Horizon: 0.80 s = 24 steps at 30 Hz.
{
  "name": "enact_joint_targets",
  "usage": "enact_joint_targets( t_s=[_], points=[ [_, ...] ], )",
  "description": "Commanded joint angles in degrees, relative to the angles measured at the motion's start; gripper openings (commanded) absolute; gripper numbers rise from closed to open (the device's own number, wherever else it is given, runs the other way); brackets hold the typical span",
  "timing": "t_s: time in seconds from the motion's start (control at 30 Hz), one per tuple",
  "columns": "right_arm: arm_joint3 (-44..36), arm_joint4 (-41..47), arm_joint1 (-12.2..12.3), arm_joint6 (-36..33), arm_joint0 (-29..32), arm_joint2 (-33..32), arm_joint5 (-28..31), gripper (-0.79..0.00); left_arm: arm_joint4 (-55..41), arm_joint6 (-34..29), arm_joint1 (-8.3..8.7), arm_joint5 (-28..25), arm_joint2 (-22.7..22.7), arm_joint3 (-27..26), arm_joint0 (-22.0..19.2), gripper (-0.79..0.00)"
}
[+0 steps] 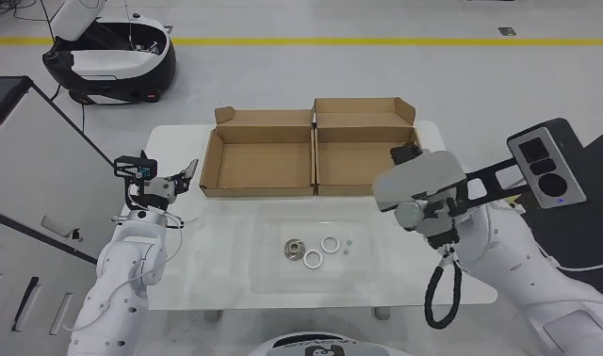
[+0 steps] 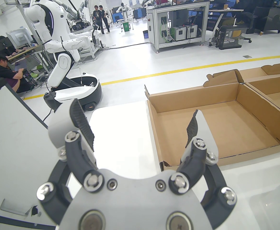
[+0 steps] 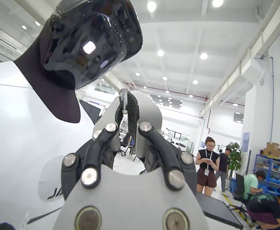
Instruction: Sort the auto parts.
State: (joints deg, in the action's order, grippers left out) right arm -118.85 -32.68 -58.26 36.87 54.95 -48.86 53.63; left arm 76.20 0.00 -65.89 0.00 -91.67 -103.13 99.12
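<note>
Two boxes point(image 1: 259, 165) lie at 12 o'clock on the worktop point(image 1: 226, 267). Left gripper point(image 2: 137, 118), at 9, is open; right gripper point(image 3: 128, 107), at 3, clamps a bolt point(image 3: 124, 101).

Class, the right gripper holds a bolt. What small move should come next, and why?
Probably turn the right gripper down over the nearer box: it is shut on the bolt but faces upward, and that box stands open close by.

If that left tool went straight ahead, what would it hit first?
Probably nothing close by: the open left tool points about level, past the left side of the left cardboard box, though depth is unclear.
</note>
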Motion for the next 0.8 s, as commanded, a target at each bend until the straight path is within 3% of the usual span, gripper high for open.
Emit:
enact_joint_targets(
  t_s=[0.0,0.53,0.77],
  points=[
    [0.04,-0.80,-0.57,1.04,0.01,0.19,-0.35,-0.785,0.00,0.00,0.00,0.00,0.00,0.00,0.00,0.000],
    [2.09,-1.57,-3.23,-9.73,1.31,0.82,-6.68,-0.785,0.00,0.00,0.00,0.00,0.00,0.00,0.00,0.000],
    [0.72,-1.07,-4.81,-5.17,2.77,0.76,-5.54,-0.785,0.00,0.00,0.00,0.00,0.00,0.00,0.00,0.000]
  ],
)
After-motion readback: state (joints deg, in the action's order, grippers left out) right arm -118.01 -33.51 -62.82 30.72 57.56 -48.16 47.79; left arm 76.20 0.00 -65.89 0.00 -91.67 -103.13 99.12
